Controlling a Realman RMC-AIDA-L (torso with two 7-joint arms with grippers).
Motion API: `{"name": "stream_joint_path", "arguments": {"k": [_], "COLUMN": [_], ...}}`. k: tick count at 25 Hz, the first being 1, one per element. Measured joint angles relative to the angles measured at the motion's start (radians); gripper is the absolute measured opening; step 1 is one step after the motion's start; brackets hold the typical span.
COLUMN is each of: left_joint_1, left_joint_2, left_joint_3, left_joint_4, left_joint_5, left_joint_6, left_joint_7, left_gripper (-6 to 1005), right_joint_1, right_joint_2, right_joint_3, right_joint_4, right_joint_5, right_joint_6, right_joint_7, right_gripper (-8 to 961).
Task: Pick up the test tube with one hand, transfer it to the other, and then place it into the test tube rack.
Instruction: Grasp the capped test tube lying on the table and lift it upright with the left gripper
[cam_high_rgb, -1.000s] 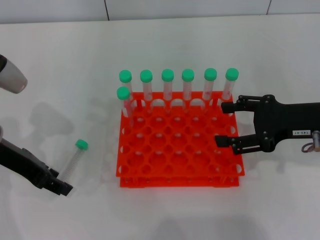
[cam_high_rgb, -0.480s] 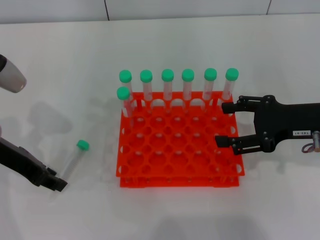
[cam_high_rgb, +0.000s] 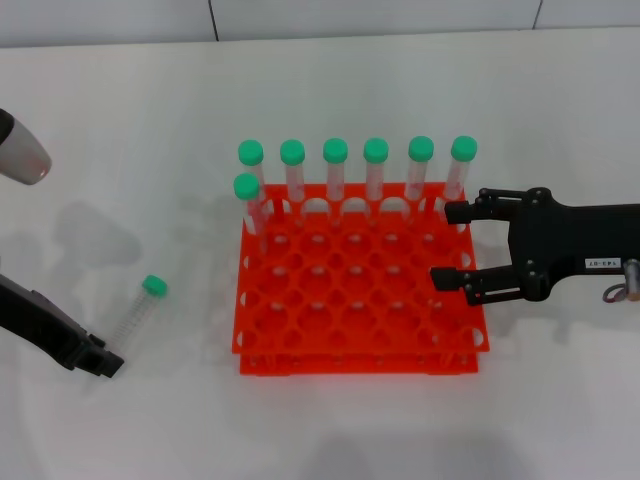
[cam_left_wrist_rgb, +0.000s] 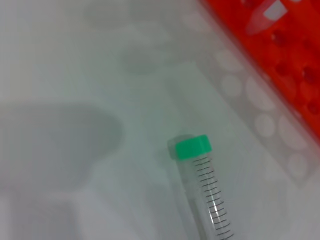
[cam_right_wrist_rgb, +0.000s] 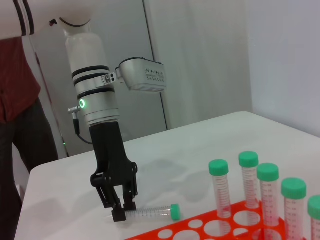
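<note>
The test tube (cam_high_rgb: 137, 312) lies flat on the white table left of the rack, its green cap pointing away from me. It also shows in the left wrist view as the test tube (cam_left_wrist_rgb: 206, 187). My left gripper (cam_high_rgb: 104, 364) is low over the table at the tube's bottom end. In the right wrist view this left gripper (cam_right_wrist_rgb: 124, 210) stands at the bare end of the test tube (cam_right_wrist_rgb: 150, 212). The orange-red test tube rack (cam_high_rgb: 360, 345) stands mid-table. My right gripper (cam_high_rgb: 441, 245) hangs open over the rack's right edge, holding nothing.
Several green-capped tubes (cam_high_rgb: 335, 170) stand upright in the rack's back row, and one more tube (cam_high_rgb: 247, 205) stands in the left column in front of it. A person in a dark red shirt (cam_right_wrist_rgb: 17, 90) stands beyond the table.
My left gripper has drawn back to the left. The tube on the table has shifted slightly left with it. The right arm has not moved.
</note>
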Motion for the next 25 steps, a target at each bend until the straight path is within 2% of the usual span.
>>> {"name": "stream_joint_path", "arguments": {"k": [2, 18, 25], "left_joint_1": [0.0, 0.0, -0.001], "left_joint_2": [0.0, 0.0, 0.008], "left_joint_3": [0.0, 0.001, -0.01], "left_joint_4": [0.0, 0.001, 0.013], "left_joint_5": [0.001, 0.004, -0.008], "left_joint_6": [0.0, -0.002, -0.008], "left_joint_7": [0.0, -0.02, -0.024], "left_gripper": [395, 194, 194], "right_joint_1": [0.0, 0.003, 0.003], "right_joint_2": [0.0, 0.0, 0.0], "right_joint_3": [0.0, 0.0, 0.0], "right_joint_4": [0.0, 0.0, 0.0], "right_joint_5": [0.0, 0.002, 0.003], "right_joint_6": [0.0, 0.0, 0.002], "right_joint_7": [-0.001, -0.004, -0.006], "right_gripper": [857, 856, 856]}}
